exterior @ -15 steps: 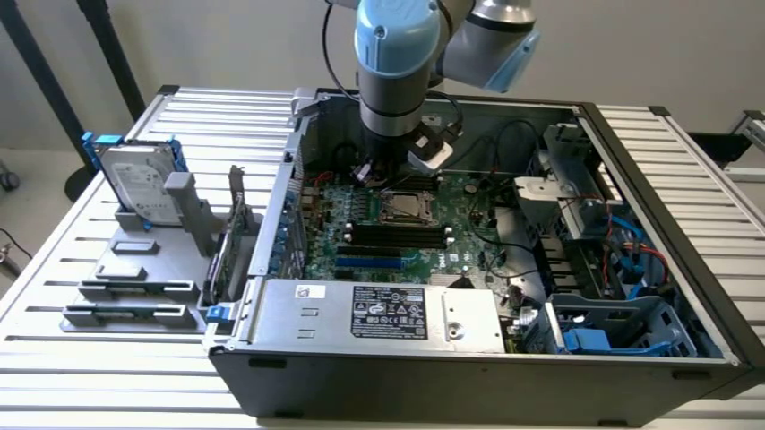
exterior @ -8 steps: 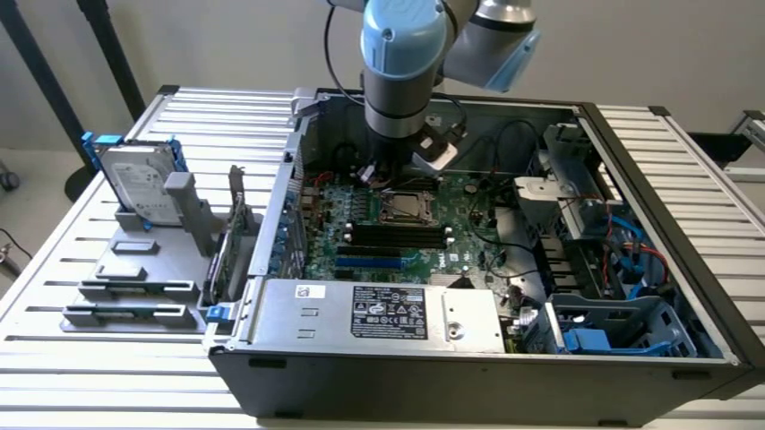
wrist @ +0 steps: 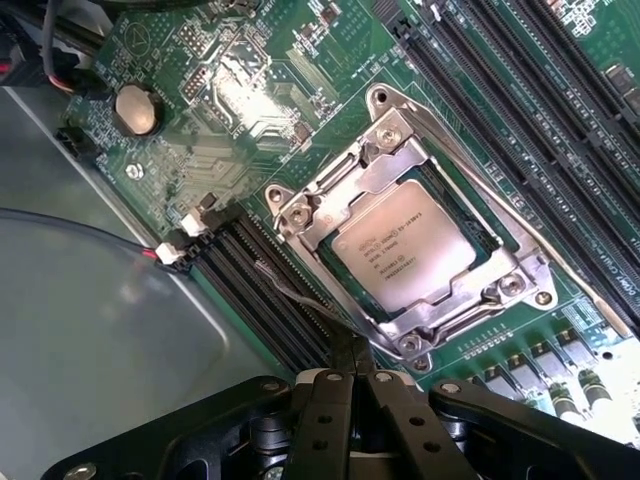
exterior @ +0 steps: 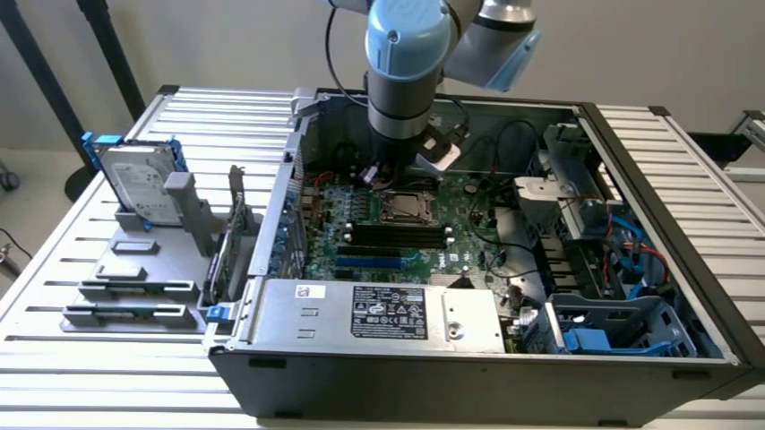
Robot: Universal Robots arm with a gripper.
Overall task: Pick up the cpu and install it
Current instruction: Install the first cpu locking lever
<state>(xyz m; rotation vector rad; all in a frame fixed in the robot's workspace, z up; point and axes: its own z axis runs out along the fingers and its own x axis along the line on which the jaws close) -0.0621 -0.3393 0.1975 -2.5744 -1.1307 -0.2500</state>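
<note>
The cpu (wrist: 405, 245) lies flat in its socket on the green motherboard (wrist: 250, 90), silvery top up with printed text, framed by the metal retention bracket (wrist: 385, 125). My gripper (wrist: 352, 350) is shut, its two black fingers pressed together just beside the socket's corner, with nothing between them. A thin metal lever (wrist: 295, 293) runs along the socket's side up to the fingertips; whether they touch it I cannot tell. In the exterior view the gripper (exterior: 389, 175) hangs low inside the open computer case, just behind the cpu (exterior: 407, 208).
Black memory slots (wrist: 520, 130) flank the socket. A grey labelled power supply (exterior: 382, 313) fills the case's near side, and cables and drive cages (exterior: 597, 233) its exterior-view right. A hard drive with blue brackets (exterior: 138, 184) stands on a grey holder at the exterior view's left.
</note>
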